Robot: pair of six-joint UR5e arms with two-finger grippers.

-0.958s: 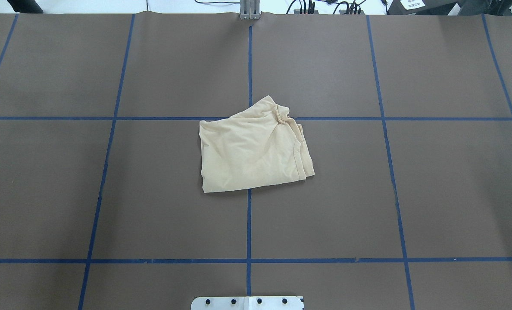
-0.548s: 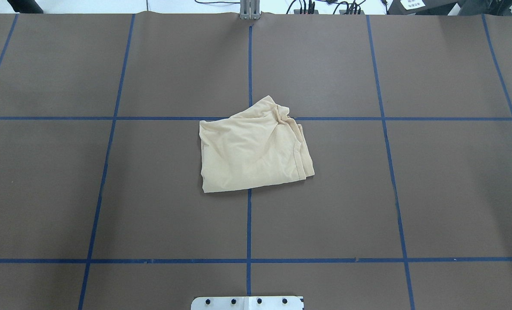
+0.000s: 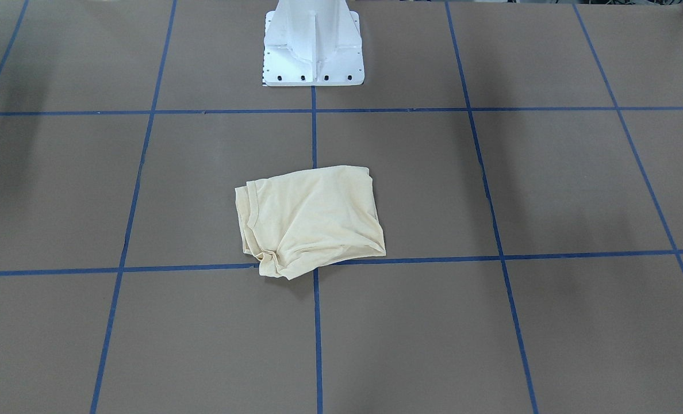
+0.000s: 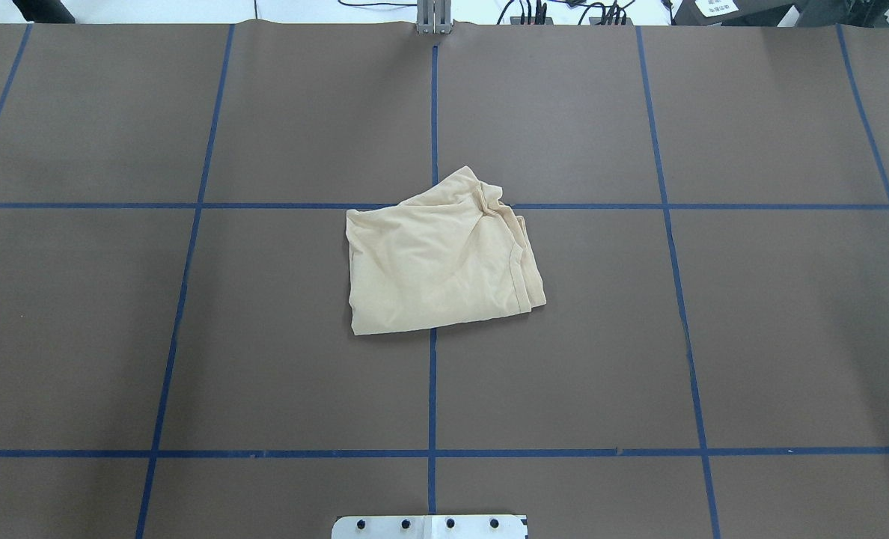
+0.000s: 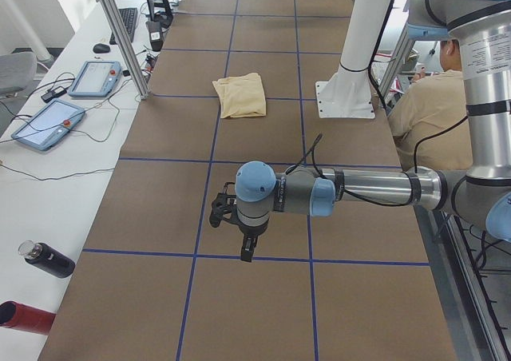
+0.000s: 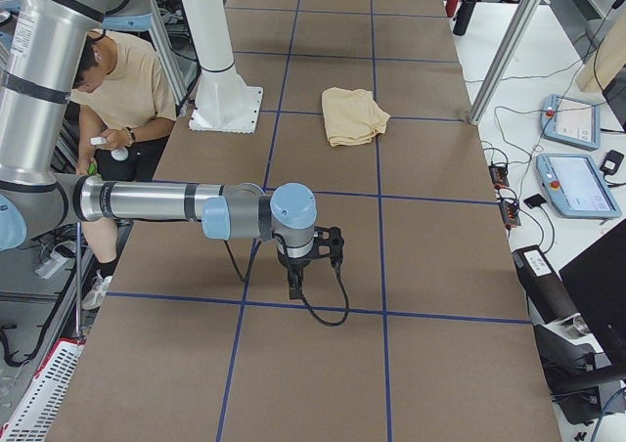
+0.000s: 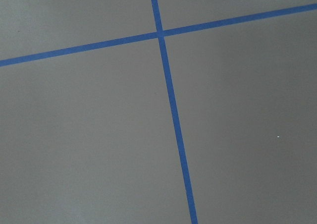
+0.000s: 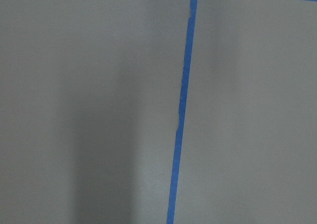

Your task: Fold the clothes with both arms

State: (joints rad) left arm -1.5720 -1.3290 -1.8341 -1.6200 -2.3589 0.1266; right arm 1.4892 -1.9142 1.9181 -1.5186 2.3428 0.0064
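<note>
We find the T-shirt [image 4: 437, 262] lying as a compact folded bundle in the middle of the counter [image 4: 265, 359], over the crossing of two blue tape lines [image 4: 432, 389]. In the overhead view its far corner is bunched and wrinkled. Along its right edge several layers show staggered rather than flush.

We judge that untidy side to be the main risk. If a claw goes in to square it up, it could pinch only the top layer of the thin fabric and peel the fold open. A pull on one corner could also drag the whole bundle across the smooth counter instead of flattening it. If both arms pull unevenly, the stack may skew further.

The left claw [image 5: 247, 247] hangs over bare counter near a tape line, well apart from the shirt. The right claw [image 6: 295, 284] hangs likewise toward the opposite end. Both wrist views show only counter and tape, so we judge that neither claw holds or touches anything. We see the claws only in the side views, so we cannot tell whether their fingers stand apart or together.
</note>
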